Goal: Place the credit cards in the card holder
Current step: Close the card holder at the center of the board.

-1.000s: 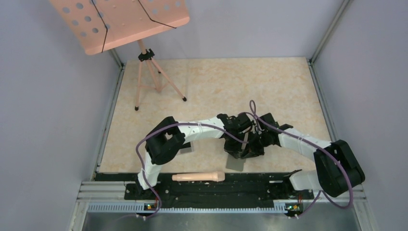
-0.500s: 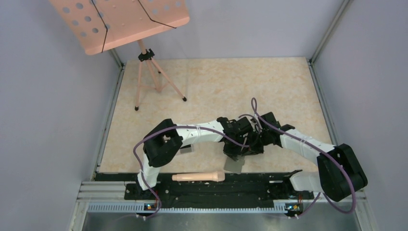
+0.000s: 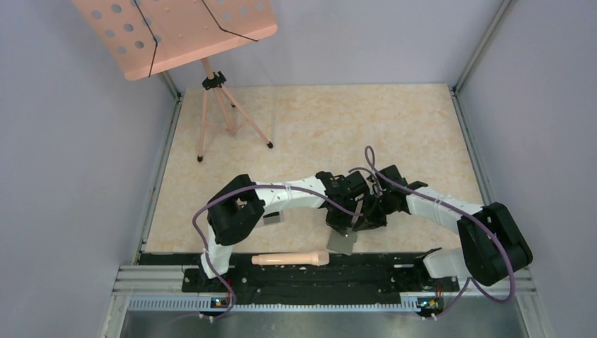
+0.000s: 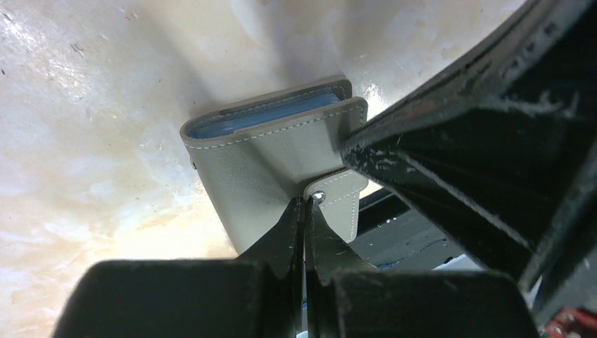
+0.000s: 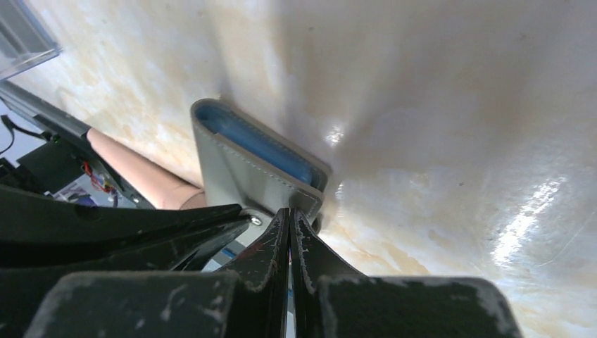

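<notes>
The card holder (image 3: 343,242) is a gray folded wallet lying near the table's front edge. Its blue inside shows along one edge in the left wrist view (image 4: 267,155) and in the right wrist view (image 5: 239,165). My left gripper (image 4: 305,202) is shut, its tips touching the wallet's top flap beside the snap tab (image 4: 339,196). My right gripper (image 5: 290,211) is shut too, its tips at the wallet's corner. In the top view the left gripper (image 3: 347,220) and the right gripper (image 3: 367,217) meet just above the wallet. No black credit cards show in any view.
A clear plastic box (image 3: 272,218) lies under the left arm. A peach handle (image 3: 291,259) lies on the black rail (image 3: 380,271) at the table's front edge. A pink music stand (image 3: 211,84) stands at the back left.
Both arms have shifted slightly and the grippers have stayed at nearly the same height. The wallet stays in nearly the same place.
</notes>
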Tool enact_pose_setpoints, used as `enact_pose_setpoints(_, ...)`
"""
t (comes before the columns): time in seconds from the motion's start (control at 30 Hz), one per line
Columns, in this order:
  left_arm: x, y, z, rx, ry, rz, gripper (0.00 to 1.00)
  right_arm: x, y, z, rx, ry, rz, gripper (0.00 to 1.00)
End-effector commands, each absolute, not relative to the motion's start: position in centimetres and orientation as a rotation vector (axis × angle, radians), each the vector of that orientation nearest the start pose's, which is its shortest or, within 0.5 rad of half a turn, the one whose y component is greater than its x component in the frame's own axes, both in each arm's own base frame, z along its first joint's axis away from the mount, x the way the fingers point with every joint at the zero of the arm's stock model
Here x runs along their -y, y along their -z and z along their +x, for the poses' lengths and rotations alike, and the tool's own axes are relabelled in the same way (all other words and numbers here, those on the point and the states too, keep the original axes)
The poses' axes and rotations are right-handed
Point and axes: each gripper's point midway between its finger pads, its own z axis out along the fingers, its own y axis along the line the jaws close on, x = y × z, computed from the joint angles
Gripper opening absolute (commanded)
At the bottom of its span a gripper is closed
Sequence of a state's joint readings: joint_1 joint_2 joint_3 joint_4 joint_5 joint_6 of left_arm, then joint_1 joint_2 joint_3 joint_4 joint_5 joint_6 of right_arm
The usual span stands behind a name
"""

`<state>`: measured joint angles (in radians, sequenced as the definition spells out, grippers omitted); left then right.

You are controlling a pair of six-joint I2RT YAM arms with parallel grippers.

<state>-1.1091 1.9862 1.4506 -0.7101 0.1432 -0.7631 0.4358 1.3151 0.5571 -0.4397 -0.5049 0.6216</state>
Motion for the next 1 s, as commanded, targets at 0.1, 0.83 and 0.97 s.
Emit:
enact_pose_setpoints(0.1,40.4,-6.4,12.8,-2.923,0.626,0.601,0.0,-18.4,-2.1,16.1,-2.957,-0.825,0.109,0.0)
enact_pose_setpoints(0.83,39.3,-4.3,11.2,-3.017,0.537,0.628,0.0,-19.6,-4.1,16.8,-2.888,-0.934,0.05,0.0)
enact_pose_setpoints(0.97,38.3,-3.9,11.2,-3.034,0.472,0.611,0.0,-20.1,-5.4,16.6,-2.845,-1.005,0.018,0.0)
